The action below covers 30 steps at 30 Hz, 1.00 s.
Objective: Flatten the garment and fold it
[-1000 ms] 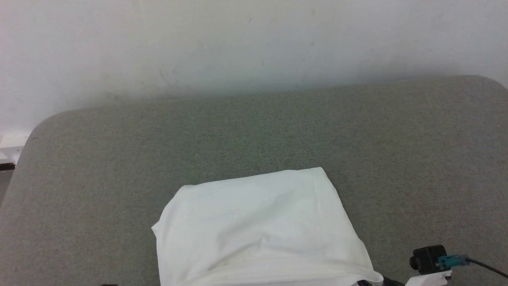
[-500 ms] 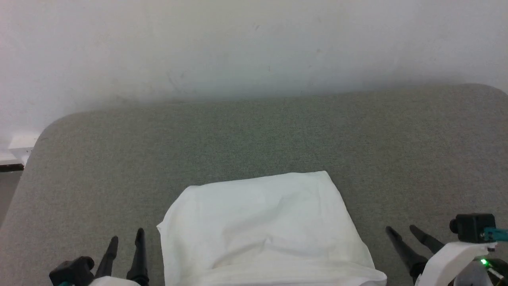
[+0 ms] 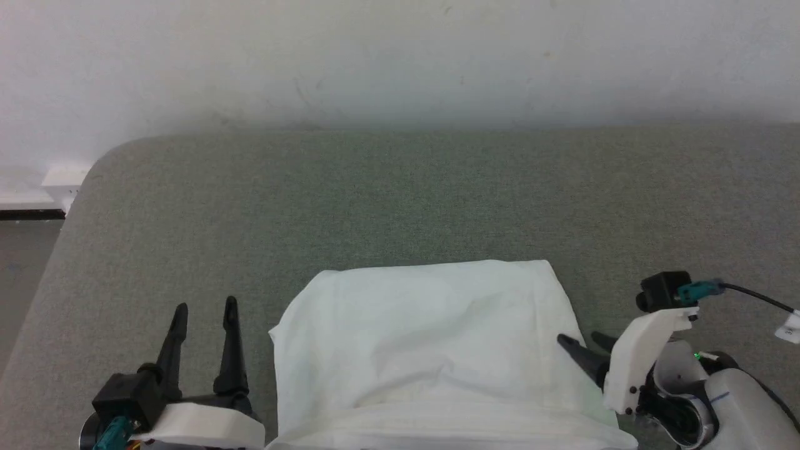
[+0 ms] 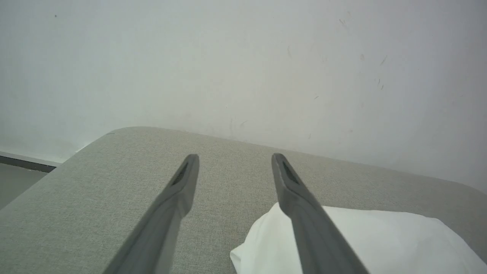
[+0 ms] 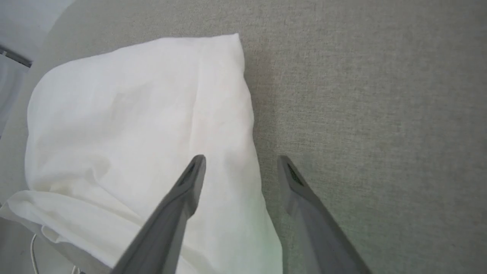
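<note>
The garment (image 3: pixel 431 350) sits as a folded white bundle at the near edge of the grey table (image 3: pixel 400 200), between both arms. Right gripper (image 3: pixel 578 337) hangs over its right edge, so it's nearer imo; left gripper (image 3: pixel 206 304) is just beside the left edge. Both are spread wide, empty.

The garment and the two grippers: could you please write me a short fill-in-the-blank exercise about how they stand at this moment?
1. The folded garment is ____ in colour.
2. The left gripper is beside the garment with its jaws ____.
3. The right gripper is at the garment's ____ edge, jaws open.
4. Behind the grey surface on which the garment lies rises a pale ____.
Missing words: white; open; right; wall.
</note>
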{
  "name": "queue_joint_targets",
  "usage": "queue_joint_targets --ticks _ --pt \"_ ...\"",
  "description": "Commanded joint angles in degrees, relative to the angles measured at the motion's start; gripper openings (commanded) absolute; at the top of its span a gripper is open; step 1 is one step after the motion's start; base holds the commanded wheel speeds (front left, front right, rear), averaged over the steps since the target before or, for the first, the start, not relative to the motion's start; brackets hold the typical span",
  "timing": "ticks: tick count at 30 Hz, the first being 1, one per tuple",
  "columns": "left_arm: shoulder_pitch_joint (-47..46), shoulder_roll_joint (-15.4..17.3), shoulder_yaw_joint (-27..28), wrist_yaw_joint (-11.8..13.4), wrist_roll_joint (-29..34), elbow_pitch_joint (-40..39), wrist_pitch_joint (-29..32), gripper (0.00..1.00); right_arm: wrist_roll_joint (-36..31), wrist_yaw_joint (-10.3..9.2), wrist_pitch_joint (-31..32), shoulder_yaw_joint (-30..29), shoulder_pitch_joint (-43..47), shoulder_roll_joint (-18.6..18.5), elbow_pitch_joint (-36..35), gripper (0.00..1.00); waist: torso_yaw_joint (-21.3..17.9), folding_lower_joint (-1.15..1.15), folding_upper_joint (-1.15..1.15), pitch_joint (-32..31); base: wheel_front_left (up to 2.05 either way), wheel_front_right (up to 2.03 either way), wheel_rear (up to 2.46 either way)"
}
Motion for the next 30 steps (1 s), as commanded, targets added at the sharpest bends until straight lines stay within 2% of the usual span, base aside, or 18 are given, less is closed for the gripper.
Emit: queue_joint_targets --ticks 1,8,9,10,11,12,15,22,28,30 --pt "-0.99 -0.68 0.61 -0.92 1.59 -0.1 -0.26 1.0 1.29 -0.04 1.42 1.77 -2.06 0.51 2.69 1.0 1.08 -0.01 0.0 1.17 0.0 0.0 0.0" --pt "-1.15 -3.05 2.63 -3.58 4.94 -0.3 -0.26 1.0 5.92 -0.04 11.66 8.16 -5.62 2.18 14.25 1.0 1.96 -0.01 0.0 1.51 0.0 0.0 0.0" --pt "-1.05 -3.27 2.89 -3.88 5.3 -0.31 -0.26 1.0 6.53 -0.04 13.37 8.67 -5.74 2.47 15.41 0.93 1.97 -0.01 0.0 1.45 0.0 0.0 0.0" --pt "-0.93 -3.46 3.09 -4.17 5.63 -0.27 -0.26 1.0 7.19 -0.04 14.81 9.05 -5.83 2.78 16.29 0.46 1.95 -0.01 0.0 1.39 0.0 0.0 0.0" --pt "-0.81 -3.64 3.32 -4.43 5.92 -0.25 -0.26 1.0 7.74 -0.04 16.05 9.44 -5.91 3.03 16.96 0.26 1.91 -0.01 0.0 1.32 0.0 0.0 0.0" --pt "-0.7 -3.74 3.53 -4.65 6.3 -0.22 -0.26 1.0 8.16 -0.04 16.91 9.81 -6.03 3.17 17.34 0.0 1.84 -0.01 0.0 1.24 0.0 0.0 0.0" --pt "-0.5 -3.99 3.94 -5.01 7.51 -0.14 -0.27 1.0 9.02 -0.04 17.45 10.92 -6.7 3.13 17.14 0.0 1.51 -0.01 0.0 1.02 0.0 0.0 0.0" --pt "0.0 -4.32 4.58 -5.37 8.88 0.52 -0.27 1.0 10.05 -0.04 12.59 12.31 -8.71 0.82 13.45 0.0 0.65 -0.01 0.0 0.04 0.0 0.0 0.0" --pt "1.06 -4.28 4.89 -5.36 10.15 0.15 -0.27 1.0 8.33 -0.04 9.14 11.96 -9.63 -5.04 10.3 0.0 -1.0 -0.01 0.0 -1.03 0.0 0.0 0.0" --pt "1.35 -4.31 4.76 -5.33 10.64 -0.08 -0.27 1.0 8.04 -0.04 8.6 10.21 -9.44 -6.75 10.08 0.0 -1.47 -0.01 0.0 -1.16 0.0 0.0 0.0"
